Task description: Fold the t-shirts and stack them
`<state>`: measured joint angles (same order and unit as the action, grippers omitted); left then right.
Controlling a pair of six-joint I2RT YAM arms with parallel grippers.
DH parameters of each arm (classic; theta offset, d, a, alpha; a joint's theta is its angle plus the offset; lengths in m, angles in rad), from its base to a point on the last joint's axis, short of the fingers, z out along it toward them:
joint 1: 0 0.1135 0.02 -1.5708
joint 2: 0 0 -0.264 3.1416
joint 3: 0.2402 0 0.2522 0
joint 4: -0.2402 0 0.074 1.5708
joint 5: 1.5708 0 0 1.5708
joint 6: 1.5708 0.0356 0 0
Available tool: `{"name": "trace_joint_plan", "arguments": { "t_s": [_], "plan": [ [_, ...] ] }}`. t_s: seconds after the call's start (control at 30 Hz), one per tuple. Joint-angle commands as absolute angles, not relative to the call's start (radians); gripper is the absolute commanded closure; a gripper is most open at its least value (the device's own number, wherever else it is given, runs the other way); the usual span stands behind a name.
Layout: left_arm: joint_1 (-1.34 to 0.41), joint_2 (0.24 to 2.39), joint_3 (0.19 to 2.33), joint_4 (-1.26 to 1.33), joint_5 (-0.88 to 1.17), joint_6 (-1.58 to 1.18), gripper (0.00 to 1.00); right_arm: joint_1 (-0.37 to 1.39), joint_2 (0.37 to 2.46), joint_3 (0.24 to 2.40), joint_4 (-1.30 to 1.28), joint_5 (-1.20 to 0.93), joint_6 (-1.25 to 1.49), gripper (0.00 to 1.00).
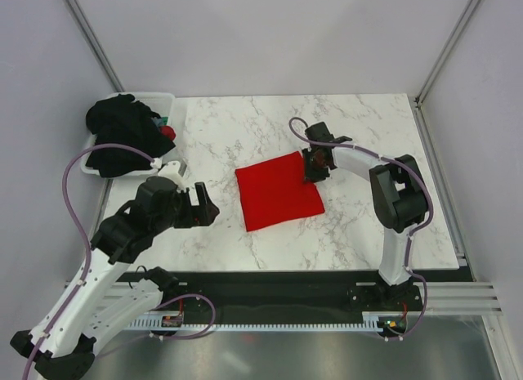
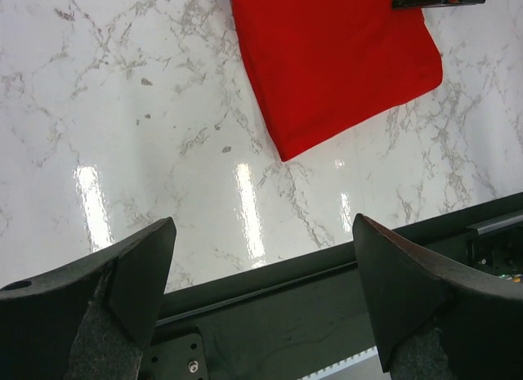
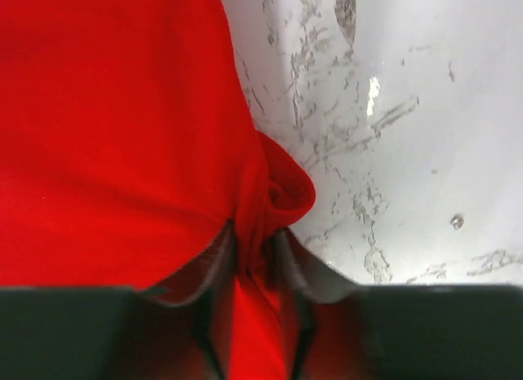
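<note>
The red t-shirt lies folded into a rough square on the marble table, centre right. My right gripper is at the middle of its right edge and is shut on a bunched fold of the red fabric. The black t-shirts are heaped in and over the white tub at the far left. My left gripper is open and empty, hovering over bare marble left of the red shirt; its wrist view shows the shirt's near corner ahead.
The white tub stands at the table's far left corner. A black rail runs along the near table edge, visible between my left fingers. Grey walls enclose the table.
</note>
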<state>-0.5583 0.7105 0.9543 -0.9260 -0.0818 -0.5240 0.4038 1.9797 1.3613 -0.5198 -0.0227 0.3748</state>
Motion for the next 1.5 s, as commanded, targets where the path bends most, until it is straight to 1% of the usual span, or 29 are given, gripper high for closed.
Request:
{"name": "trace_joint_plan", "arguments": {
  "t_s": [0.0,0.07,0.1,0.2,0.23,0.33,0.5,0.63,0.83,0.97,1.1,1.2,1.23,1.47],
  "plan": [
    [-0.56,0.664,0.904,-0.833,-0.114,-0.479,0.04,0.368,2.034,1.362,-0.5,-0.029,0.338,0.76],
    [-0.56,0.655,0.896,-0.822,-0.115,-0.477,0.04,0.336,2.03,1.367,-0.503,-0.017,0.328,0.81],
    [-0.56,0.653,0.896,-0.821,-0.12,-0.479,0.03,0.324,2.026,1.371,-0.505,-0.006,0.316,0.88],
    [-0.56,0.653,0.894,-0.821,-0.123,-0.48,0.04,0.279,2.036,1.425,-0.535,0.093,0.301,1.0],
    [-0.56,0.653,0.893,-0.822,-0.124,-0.482,0.03,0.266,2.043,1.475,-0.552,0.191,0.292,1.0],
    [-0.56,0.647,0.894,-0.824,-0.127,-0.482,0.04,0.253,2.092,1.586,-0.598,0.319,0.238,1.0],
    [-0.56,0.621,0.89,-0.824,-0.136,-0.486,0.04,0.207,2.198,1.738,-0.614,0.396,0.204,1.0],
    [-0.558,0.601,0.888,-0.822,-0.149,-0.492,0.04,0.147,2.287,1.942,-0.65,0.416,0.209,1.0],
    [-0.557,0.581,0.884,-0.824,-0.161,-0.497,0.04,0.106,2.42,2.175,-0.641,0.57,0.049,1.0],
    [-0.557,0.584,0.884,-0.822,-0.164,-0.497,0.04,0.08,2.45,2.218,-0.583,0.65,-0.029,1.0],
    [-0.554,0.586,0.882,-0.825,-0.17,-0.502,0.04,0.043,2.474,2.218,-0.52,0.663,-0.064,1.0],
    [-0.552,0.584,0.881,-0.825,-0.175,-0.502,0.04,0.032,2.5,2.218,-0.418,0.696,-0.172,1.0],
    [-0.551,0.58,0.882,-0.824,-0.173,-0.503,0.04,0.031,2.513,2.218,-0.364,0.74,-0.202,1.0],
    [-0.546,0.574,0.882,-0.824,-0.172,-0.505,0.05,0.014,2.533,2.201,-0.126,0.873,-0.305,1.0]
  ]
}}
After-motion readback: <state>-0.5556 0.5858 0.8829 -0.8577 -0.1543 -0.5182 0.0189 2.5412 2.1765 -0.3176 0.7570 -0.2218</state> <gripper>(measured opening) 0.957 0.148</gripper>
